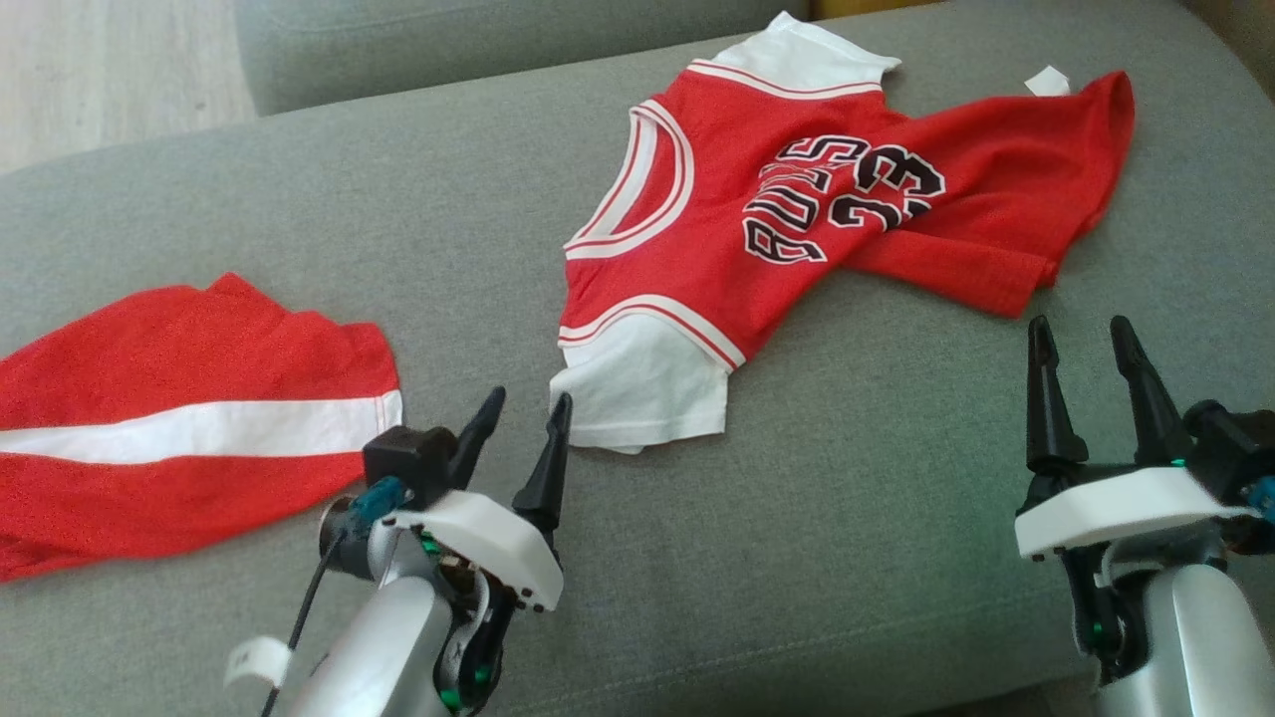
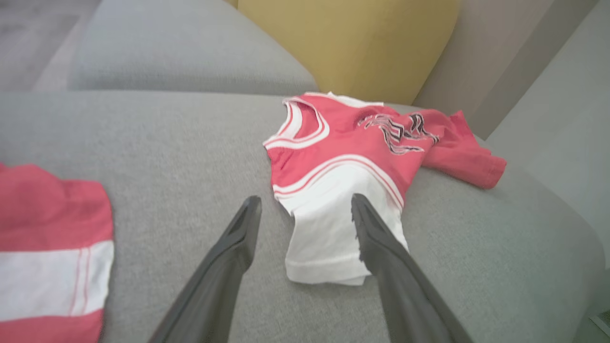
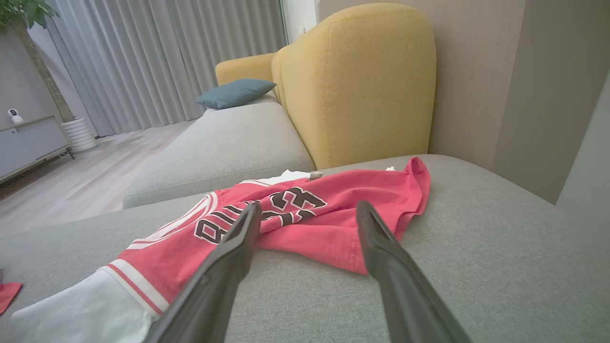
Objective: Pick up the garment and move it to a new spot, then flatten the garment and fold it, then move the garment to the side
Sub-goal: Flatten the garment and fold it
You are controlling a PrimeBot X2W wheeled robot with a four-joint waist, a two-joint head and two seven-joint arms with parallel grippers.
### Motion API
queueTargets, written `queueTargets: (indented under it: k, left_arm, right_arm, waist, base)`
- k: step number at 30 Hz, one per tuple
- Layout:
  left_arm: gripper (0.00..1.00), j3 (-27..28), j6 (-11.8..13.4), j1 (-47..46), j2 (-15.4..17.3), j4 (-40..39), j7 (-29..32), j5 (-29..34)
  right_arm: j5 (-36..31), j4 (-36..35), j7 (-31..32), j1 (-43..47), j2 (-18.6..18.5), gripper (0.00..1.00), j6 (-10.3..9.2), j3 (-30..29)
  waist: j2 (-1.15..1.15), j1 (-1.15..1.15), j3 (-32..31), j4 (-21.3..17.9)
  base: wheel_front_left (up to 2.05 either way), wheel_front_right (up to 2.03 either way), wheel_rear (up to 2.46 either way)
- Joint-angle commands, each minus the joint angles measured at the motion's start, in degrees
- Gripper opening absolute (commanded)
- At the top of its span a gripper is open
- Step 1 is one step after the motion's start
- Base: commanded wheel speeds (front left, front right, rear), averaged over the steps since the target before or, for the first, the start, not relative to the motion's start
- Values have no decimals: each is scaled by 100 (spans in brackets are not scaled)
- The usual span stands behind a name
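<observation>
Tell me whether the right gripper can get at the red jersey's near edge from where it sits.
Probably yes. The right gripper is open and points toward the jersey, and only bare grey cushion lies between it and the near edge.

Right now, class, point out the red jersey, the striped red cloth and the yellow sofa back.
red jersey [image 1: 847, 199]: head view, on the printed chest.
striped red cloth [image 1: 189, 428]: head view, on its white stripe.
yellow sofa back [image 3: 362, 81]: right wrist view, on its broad face.
</observation>
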Motion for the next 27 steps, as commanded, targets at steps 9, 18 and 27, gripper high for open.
queueTargets:
  k: [9, 18, 27]
  left_arm:
    - [100, 0, -107, -651, -61, 654, 471, -339]
    - [100, -138, -113, -1025, 39, 1091, 432, -132]
    - [0, -176, -404, -1242, -26, 1176, 303, -373]
  right_arm:
    - [33, -213, -51, -225, -26, 100, 37, 212]
    - [71, -176, -120, -284, -26, 100, 37, 172]
    - [20, 49, -192, -404, -26, 100, 37, -176]
  waist:
    - [0, 0, 225, -226]
    - [0, 0, 446, -362]
    - [0, 0, 582, -274]
  base:
    - [0, 0, 0]
    - [0, 0, 0]
    - [0, 0, 0]
